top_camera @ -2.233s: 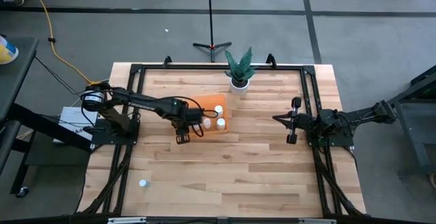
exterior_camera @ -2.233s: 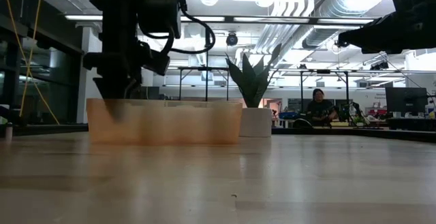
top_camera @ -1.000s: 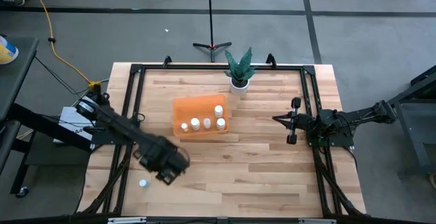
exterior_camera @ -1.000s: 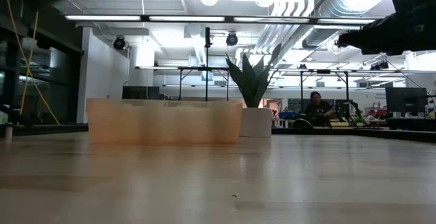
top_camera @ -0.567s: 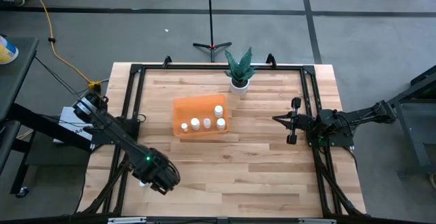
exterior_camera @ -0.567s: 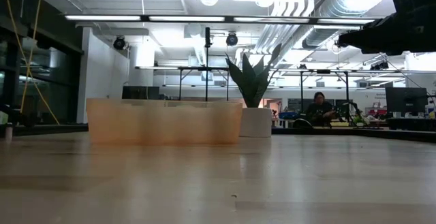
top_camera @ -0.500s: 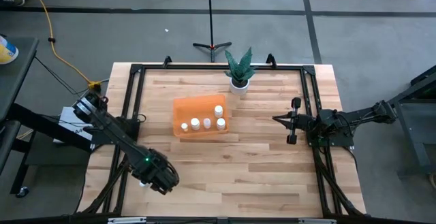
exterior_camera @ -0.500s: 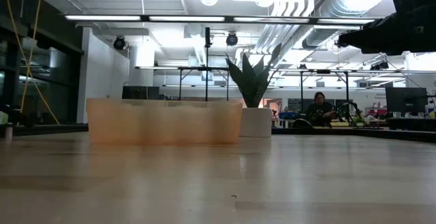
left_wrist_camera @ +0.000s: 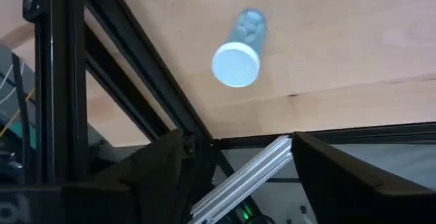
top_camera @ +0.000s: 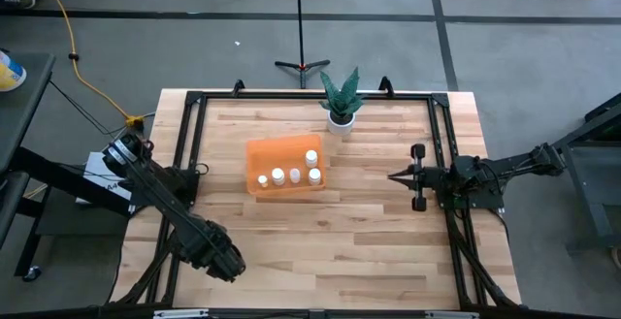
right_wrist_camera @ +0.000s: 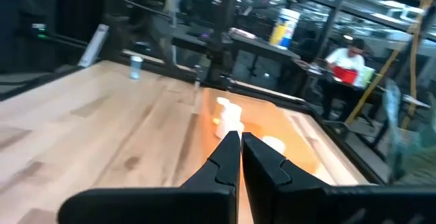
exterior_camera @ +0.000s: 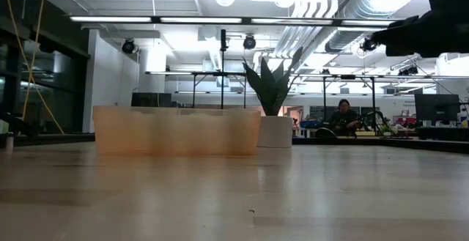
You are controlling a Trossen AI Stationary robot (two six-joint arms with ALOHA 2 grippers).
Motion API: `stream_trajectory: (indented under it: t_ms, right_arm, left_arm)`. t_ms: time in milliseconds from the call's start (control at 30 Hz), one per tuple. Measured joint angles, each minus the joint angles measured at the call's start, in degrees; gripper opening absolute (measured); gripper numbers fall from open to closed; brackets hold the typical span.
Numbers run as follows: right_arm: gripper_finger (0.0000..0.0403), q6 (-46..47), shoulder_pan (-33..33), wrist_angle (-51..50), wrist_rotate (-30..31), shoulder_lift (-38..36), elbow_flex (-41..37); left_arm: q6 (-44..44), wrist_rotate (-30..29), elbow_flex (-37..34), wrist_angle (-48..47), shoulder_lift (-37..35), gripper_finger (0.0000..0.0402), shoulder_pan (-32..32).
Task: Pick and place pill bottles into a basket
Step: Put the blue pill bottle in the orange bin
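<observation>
The left end effector [left_wrist_camera: 231, 176] hung over the near-left corner of the worktop [top_camera: 369, 232], its fingers spread wide, with the last loose pill bottle [left_wrist_camera: 238, 50] standing upright just ahead of the gap between them, cap up, beside the black frame rail [left_wrist_camera: 136, 81]. Its long axis was vertical, so a short advance should bring the fingers to either side of the body (my judgement). The right end effector [top_camera: 417, 176], fingers pressed together on nothing, waited at the right edge, far from that bottle; five bottles [top_camera: 287, 175] already stood in the basket [top_camera: 267, 152].
</observation>
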Motion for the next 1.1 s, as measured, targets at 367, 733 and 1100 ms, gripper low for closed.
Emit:
stream_trajectory:
  t_ms: [367,733,1100]
  right_arm:
    - [0.0007,0.0,0.0,-0.7,-1.0,0.0,0.0]
    - [0.0003,-0.4,0.0,-1.1,-0.9,0.0,0.0]
    - [0.0001,-0.4,0.0,-1.1,-0.9,0.0,0.0]
  left_arm:
    - [0.3,-8.8,-1.7,3.1,0.0,0.0364,0.1]
    - [-0.4,-4.6,-7.9,7.7,0.0,0.0365,-0.3]
    - [-0.2,-4.5,-14.5,18.0,0.0,0.0365,-0.8]
